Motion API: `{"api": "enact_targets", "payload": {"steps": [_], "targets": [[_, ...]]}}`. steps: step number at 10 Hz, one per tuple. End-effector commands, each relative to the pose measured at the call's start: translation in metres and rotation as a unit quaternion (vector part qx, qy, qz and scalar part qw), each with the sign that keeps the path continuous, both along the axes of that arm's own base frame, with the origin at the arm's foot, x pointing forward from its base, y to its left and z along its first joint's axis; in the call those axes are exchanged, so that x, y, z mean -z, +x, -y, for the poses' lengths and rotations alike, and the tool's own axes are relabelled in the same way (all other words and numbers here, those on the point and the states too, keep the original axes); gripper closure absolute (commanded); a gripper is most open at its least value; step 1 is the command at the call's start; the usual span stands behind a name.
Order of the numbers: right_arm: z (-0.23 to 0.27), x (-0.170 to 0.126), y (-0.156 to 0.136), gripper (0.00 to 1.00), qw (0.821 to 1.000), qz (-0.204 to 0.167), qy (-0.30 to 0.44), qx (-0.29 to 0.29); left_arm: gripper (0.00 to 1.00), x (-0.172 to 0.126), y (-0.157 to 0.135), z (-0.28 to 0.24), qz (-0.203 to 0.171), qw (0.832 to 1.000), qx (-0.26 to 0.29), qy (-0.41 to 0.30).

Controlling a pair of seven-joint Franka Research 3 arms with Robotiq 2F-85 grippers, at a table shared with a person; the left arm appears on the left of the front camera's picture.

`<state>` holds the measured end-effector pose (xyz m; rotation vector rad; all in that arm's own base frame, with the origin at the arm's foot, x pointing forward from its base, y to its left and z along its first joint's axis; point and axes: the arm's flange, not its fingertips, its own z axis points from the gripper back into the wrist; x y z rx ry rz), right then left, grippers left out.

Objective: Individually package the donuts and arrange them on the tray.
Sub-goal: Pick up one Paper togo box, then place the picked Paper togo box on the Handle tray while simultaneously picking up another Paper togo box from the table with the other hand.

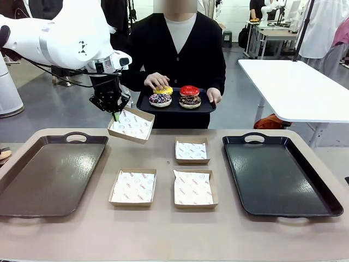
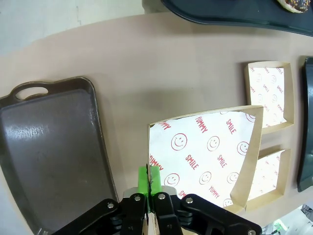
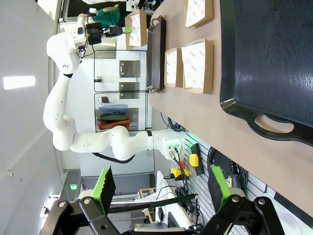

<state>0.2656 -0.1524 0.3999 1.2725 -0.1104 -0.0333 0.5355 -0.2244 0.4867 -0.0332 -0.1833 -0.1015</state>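
A person at the far side holds a small dark tray (image 1: 210,107) with several donuts: yellow (image 1: 162,89), red (image 1: 190,90), dark with coloured sprinkles (image 1: 160,100) and chocolate (image 1: 190,101). My left gripper (image 1: 115,115) hangs above the table's far left, shut on the edge of a paper-lined cardboard box (image 1: 131,125), which tilts in the air. In the left wrist view the green pads (image 2: 143,179) of the left gripper (image 2: 148,183) pinch the box (image 2: 210,147) at its rim. My right gripper (image 3: 161,191) stands open with nothing between its fingers, away from the table edge.
Three more lined boxes (image 1: 191,151) (image 1: 133,187) (image 1: 194,189) lie in the middle of the table. A large brown tray (image 1: 49,172) sits at the left and a large black tray (image 1: 278,174) at the right. A white table (image 1: 300,87) stands behind to the right.
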Motion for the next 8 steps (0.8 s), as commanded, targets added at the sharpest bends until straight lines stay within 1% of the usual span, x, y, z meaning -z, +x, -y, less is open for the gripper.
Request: {"api": "enact_targets", "payload": {"steps": [1,8], "targets": [[-0.0004,0.0001,0.0006,0.0,1.0,0.002,0.0,0.001,1.0,-0.0006,0.0011,-0.0028,0.001,1.0,0.002,0.0],[-0.0004,0.0001,0.0006,0.0,1.0,0.002,0.0,0.001,1.0,-0.0006,0.0011,-0.0028,0.001,1.0,0.002,0.0]]}}
